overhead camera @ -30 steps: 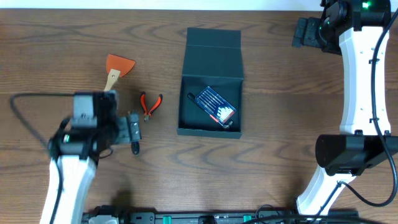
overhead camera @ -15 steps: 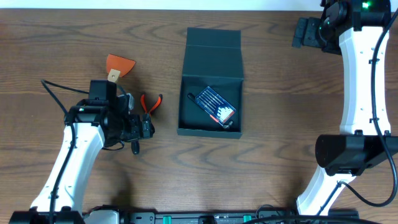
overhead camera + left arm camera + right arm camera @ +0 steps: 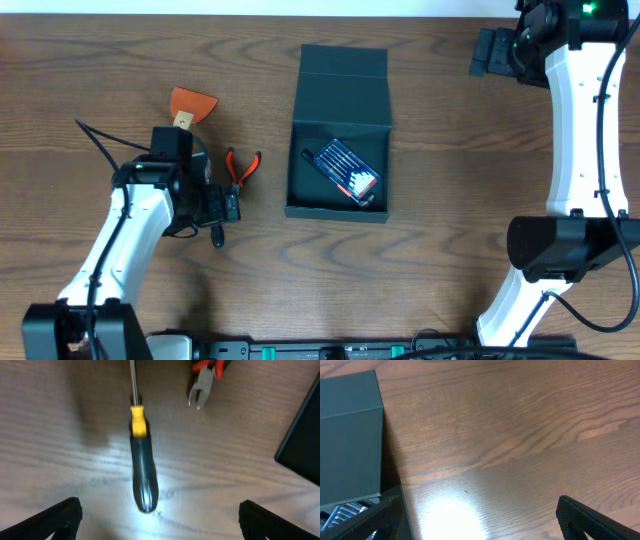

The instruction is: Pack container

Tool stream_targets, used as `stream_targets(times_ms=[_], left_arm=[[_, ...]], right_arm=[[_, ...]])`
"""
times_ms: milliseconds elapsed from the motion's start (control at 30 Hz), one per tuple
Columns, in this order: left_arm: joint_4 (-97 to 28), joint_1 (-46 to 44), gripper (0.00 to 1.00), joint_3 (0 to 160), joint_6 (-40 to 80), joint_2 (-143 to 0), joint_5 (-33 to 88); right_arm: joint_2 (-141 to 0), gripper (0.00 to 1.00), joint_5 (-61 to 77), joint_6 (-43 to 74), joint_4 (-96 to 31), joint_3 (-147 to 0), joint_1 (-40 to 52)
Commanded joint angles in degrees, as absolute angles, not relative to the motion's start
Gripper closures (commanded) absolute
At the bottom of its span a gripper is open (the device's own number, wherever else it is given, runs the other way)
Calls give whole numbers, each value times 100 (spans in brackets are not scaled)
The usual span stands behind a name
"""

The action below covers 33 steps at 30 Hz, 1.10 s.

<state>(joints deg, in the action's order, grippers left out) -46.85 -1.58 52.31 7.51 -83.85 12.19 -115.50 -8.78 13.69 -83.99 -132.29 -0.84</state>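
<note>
The container (image 3: 338, 130) lies open mid-table, its flap lid (image 3: 343, 62) folded back, with a blue drill-bit case (image 3: 347, 170) inside. My left gripper (image 3: 222, 207) hovers open over a screwdriver (image 3: 216, 237). In the left wrist view the screwdriver's black handle (image 3: 143, 475) and yellow collar point away between the spread fingers (image 3: 55, 520) of the left gripper (image 3: 160, 527), which touch nothing. My right gripper (image 3: 490, 52) is open at the far right, above bare table; in its wrist view, the right gripper (image 3: 480, 525) has the container (image 3: 350, 435) at its left.
Red-handled pliers (image 3: 241, 166) lie just beyond the screwdriver, also in the left wrist view as pliers (image 3: 207, 375). An orange scraper (image 3: 190, 105) with a wooden handle lies further back left. The container's corner (image 3: 302, 435) is to the right of the left gripper.
My left arm lowered its open gripper over the screwdriver. The right arm and the container have not moved.
</note>
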Motion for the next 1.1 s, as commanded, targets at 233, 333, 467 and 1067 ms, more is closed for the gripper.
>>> stream_targets(times_ms=[233, 333, 467, 1067], left_arm=[[-4429, -137, 1, 5078, 781, -8823, 762], [-4423, -137, 1, 5078, 781, -8901, 762], [-4368, -137, 0, 5078, 781, -8997, 760], [-3970, -137, 0, 5078, 825, -9441, 672]], right_arm=[[-11550, 1, -878, 1476, -8403, -13338, -110], [-11550, 1, -878, 1476, -8403, -13338, -110], [-11550, 1, -878, 1476, -8403, -13338, -110], [-11550, 1, -878, 1476, -8403, -13338, -110]])
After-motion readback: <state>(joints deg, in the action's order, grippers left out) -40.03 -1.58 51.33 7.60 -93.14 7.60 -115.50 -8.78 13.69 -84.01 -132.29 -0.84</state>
